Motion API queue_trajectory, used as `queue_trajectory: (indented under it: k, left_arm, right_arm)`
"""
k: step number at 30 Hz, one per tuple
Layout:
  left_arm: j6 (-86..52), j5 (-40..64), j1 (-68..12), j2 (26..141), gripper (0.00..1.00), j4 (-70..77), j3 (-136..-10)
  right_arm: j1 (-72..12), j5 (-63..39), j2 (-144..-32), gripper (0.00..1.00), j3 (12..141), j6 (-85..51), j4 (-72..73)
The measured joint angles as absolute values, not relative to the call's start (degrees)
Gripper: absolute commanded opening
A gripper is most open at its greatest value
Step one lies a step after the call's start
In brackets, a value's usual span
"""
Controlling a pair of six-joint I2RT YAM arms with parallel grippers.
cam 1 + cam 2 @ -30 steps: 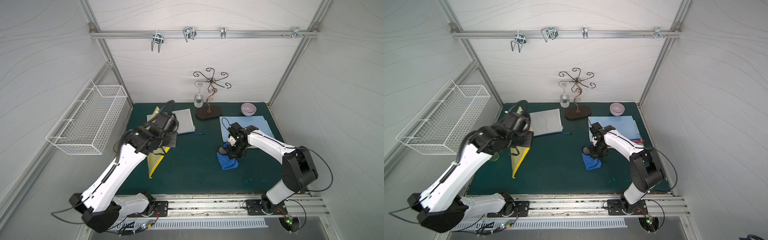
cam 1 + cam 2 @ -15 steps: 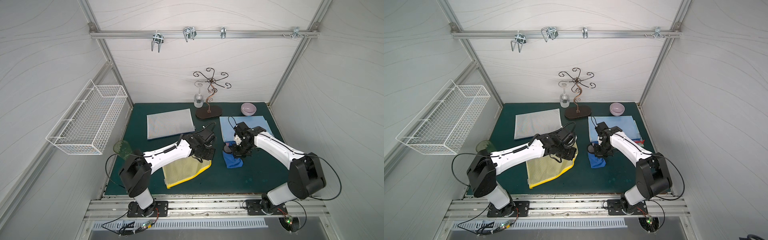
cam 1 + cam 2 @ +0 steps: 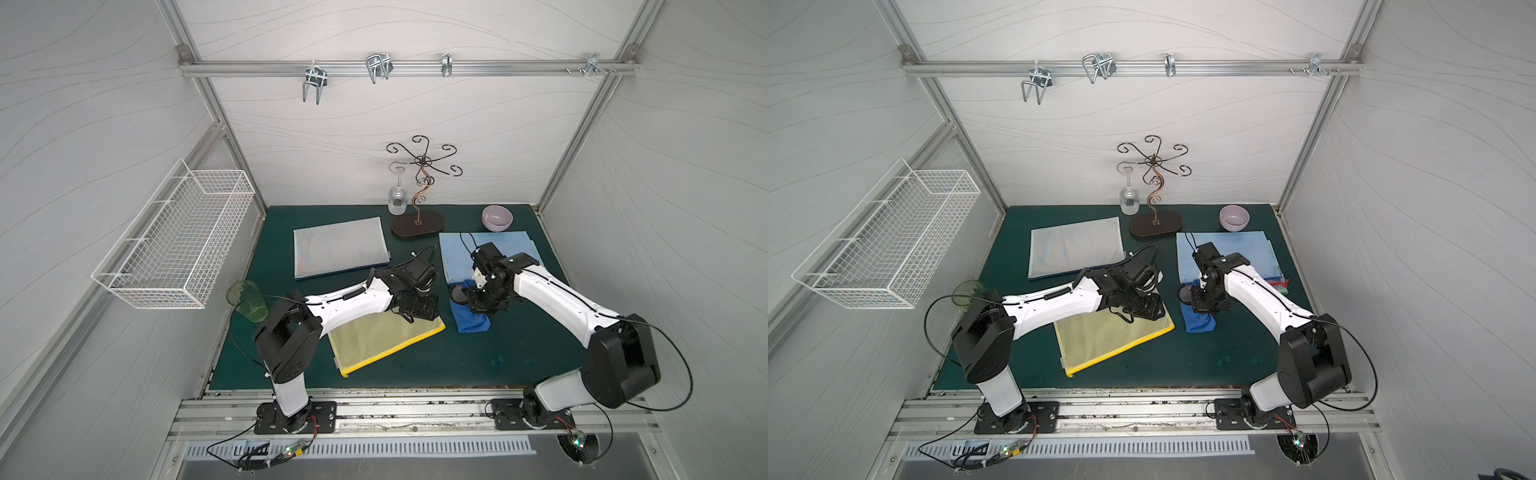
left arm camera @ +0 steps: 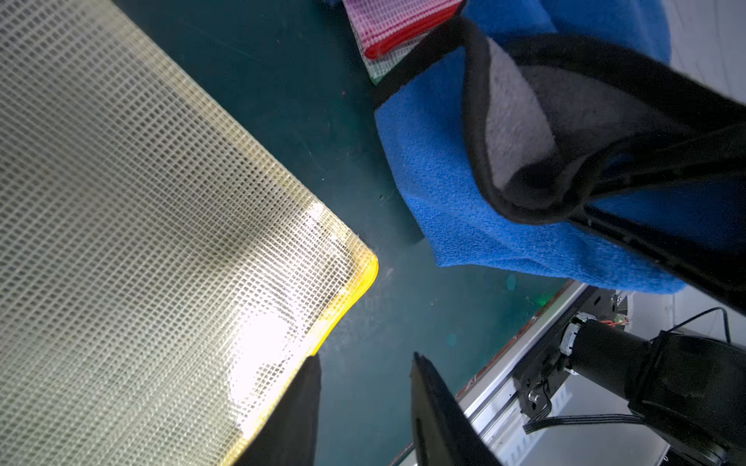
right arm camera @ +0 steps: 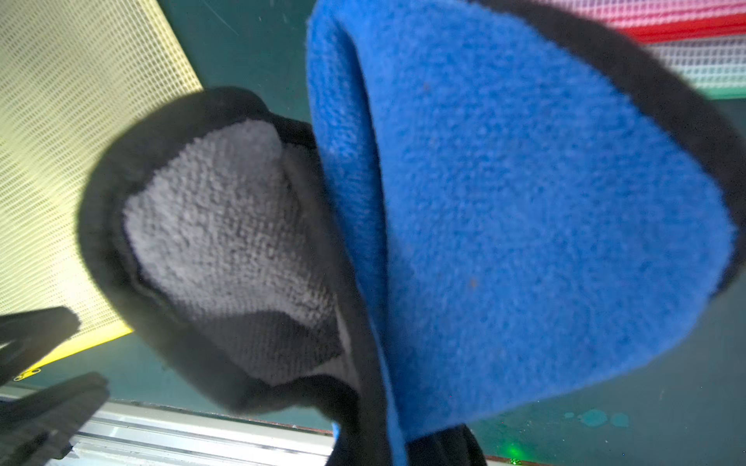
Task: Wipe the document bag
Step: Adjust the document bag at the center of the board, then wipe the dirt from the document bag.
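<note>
Yellow document bag (image 3: 382, 340): I see it lying flat on the green bench (image 3: 457, 365), towards the front and at a slant. Its mesh face is up and its yellow edge faces the rail.

Left claw (image 3: 417, 311): it sits low over the bag's far corner, the one nearest the cloth. In the left wrist view its two black fingers (image 4: 290, 411) stand apart with bare mat between them, and one overlaps the bag's yellow edge. It grips nothing. It does not touch the bag.

Right claw (image 3: 482, 303): it is clamped on the blue cloth (image 3: 471, 322).

Blue cloth: it has a blue face, a grey face and black trim, and is folded over on itself in the right wrist view (image 5: 524, 201). In both top views its lower end hangs clear of the bench just beside the bag's corner, with a strip of mat between them.

Other bags: a grey mesh bag (image 3: 338, 251) lies flat at the back. A blue stack of bags (image 3: 515, 245) lies behind the right claw.

Back row: a wine glass (image 3: 397, 199) hangs upside down from the scrolled stand (image 3: 417, 226), and a lilac bowl (image 3: 497, 217) sits near the far corner.

Left edge: a green cup (image 3: 247, 300) stands by the left arm's elbow.
</note>
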State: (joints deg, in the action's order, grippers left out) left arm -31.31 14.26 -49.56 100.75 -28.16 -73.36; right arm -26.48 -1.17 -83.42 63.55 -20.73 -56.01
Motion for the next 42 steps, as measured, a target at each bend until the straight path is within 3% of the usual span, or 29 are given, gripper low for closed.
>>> queue_trajectory:
  k: [3,5,7,9,13,19,37,42]
  left_arm:
    - [-32.32,12.58,-49.19,98.35,0.37,-28.25,-71.77]
    - [-34.17,11.55,-48.29,94.89,0.26,-28.47,-69.32]
    - [-36.86,11.16,-45.8,89.95,0.08,-28.49,-65.34]
    - [-39.44,10.63,-42.22,84.64,0.0,-28.23,-60.12]
    - [-44.4,9.13,-34.28,74.24,0.0,-28.29,-47.2]
    - [-50.15,9.04,-29.58,67.55,0.0,-29.47,-34.0]
    - [-58.06,9.72,-25.76,60.95,0.0,-27.09,-22.94]
    - [-58.85,9.67,-25.65,59.53,0.0,-26.92,-22.04]
  right_arm:
    - [-26.5,-1.19,-83.42,0.0,65.34,-20.53,-56.07]
    - [-26.81,-1.43,-83.48,0.0,66.98,-20.53,-56.05]
    - [-27.7,-1.45,-83.96,0.0,69.56,-20.56,-56.05]
    - [-29.61,-1.52,-85.17,0.0,72.47,-20.53,-55.94]
    - [-35.0,-2.87,-89.91,0.0,78.78,-20.56,-55.05]
    - [-40.91,-8.38,-101.21,0.0,88.23,-19.9,-52.47]
    - [-55.48,-33.98,-134.04,0.0,113.56,-18.24,-42.85]
    - [-57.08,-33.89,-140.81,0.0,119.81,-19.09,-42.22]
